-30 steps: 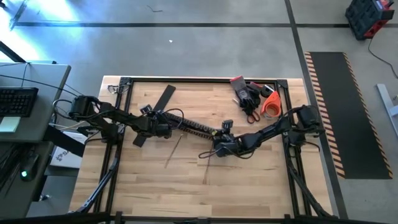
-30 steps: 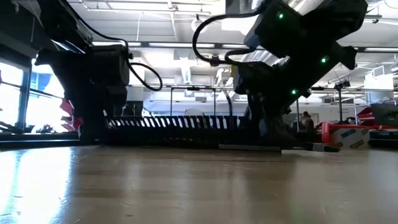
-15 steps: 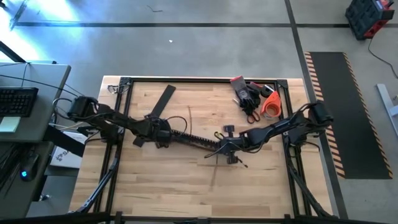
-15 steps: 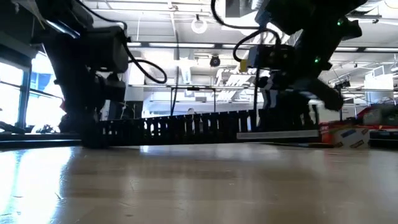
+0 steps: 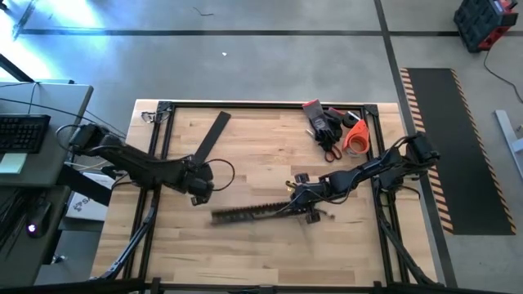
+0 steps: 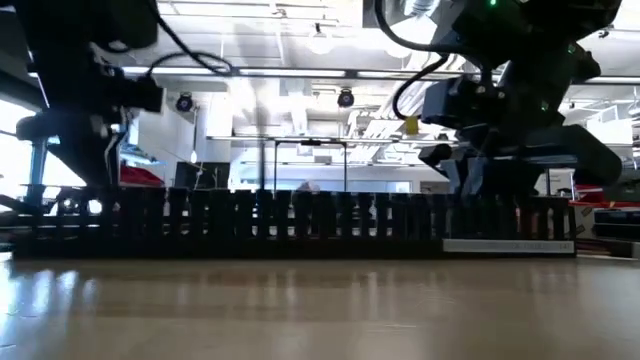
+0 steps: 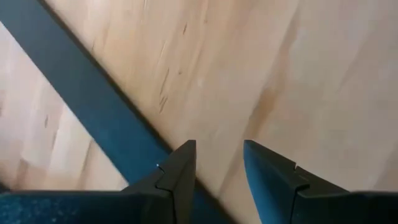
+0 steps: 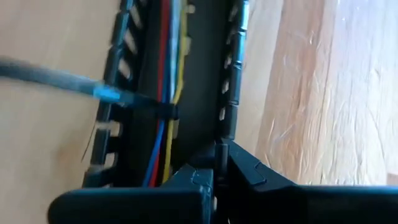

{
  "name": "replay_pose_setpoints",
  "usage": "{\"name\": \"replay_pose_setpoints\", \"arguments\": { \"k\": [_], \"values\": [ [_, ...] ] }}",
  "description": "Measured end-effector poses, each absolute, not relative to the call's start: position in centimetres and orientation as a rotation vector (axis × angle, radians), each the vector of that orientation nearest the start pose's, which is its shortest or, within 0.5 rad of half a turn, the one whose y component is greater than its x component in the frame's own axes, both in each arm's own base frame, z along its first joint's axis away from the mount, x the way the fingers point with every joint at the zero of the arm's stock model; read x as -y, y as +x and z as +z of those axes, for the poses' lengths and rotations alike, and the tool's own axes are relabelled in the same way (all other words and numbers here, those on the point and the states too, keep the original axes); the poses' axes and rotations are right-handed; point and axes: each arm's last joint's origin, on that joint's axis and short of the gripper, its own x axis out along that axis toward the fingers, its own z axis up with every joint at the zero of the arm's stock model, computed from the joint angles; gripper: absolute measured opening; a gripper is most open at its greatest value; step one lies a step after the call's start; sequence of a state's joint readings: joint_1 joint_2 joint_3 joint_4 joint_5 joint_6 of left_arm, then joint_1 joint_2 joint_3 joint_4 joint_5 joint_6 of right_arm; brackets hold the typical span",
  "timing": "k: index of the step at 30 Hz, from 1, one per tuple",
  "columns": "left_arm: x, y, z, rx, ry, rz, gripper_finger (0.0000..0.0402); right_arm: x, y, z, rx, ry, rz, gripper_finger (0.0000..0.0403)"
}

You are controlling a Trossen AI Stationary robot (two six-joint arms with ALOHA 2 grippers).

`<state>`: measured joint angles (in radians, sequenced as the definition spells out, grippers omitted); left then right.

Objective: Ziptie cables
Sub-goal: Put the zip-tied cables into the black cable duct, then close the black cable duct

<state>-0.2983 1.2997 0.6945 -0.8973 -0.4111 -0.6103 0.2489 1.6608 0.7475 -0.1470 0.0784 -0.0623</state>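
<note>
Right gripper pinched closed on side wall of slotted rail at mid-table; cables lie inside rail. Left gripper slightly parted, empty, over black strip

Pale wooden table; black plastic slotted rail.

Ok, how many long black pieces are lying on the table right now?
2. The slotted rail lies mid-table, one end by the right gripper; the flat strip lies slanted in the left half, apart from it.
</note>
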Motion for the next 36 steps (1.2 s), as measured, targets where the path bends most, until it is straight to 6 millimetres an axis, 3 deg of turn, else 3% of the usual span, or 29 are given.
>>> {"name": "replay_pose_setpoints", "arguments": {
  "k": [8,13,19,28,31,36],
  "values": [
    [6.5,18.6,19.3,-1.013,0.015,0.474,0.0119,-6.9,28.2,12.5,-1.028,-0.126,0.128,0.0001],
    [7.1,18.8,19.5,-0.945,0.005,0.479,0.0120,-6.9,28.4,12.7,-0.994,-0.080,0.089,0.0001],
    [7.4,18.2,19.3,-0.879,-0.060,0.584,0.0120,-7.1,29.0,14.4,-0.929,-0.028,0.073,0.0054],
    [6.3,16.3,19.0,-0.835,-0.192,0.874,0.0133,-6.9,28.9,19.5,-0.754,-0.105,0.083,0.0166],
    [5.2,15.9,18.8,-0.759,-0.187,0.989,0.0158,-6.8,28.4,20.9,-0.697,-0.119,0.038,0.0181],
    [2.5,15.0,16.4,-0.764,-0.224,1.171,0.0206,-7.2,28.1,21.8,-0.654,-0.111,0.045,0.0185]
  ]
}}
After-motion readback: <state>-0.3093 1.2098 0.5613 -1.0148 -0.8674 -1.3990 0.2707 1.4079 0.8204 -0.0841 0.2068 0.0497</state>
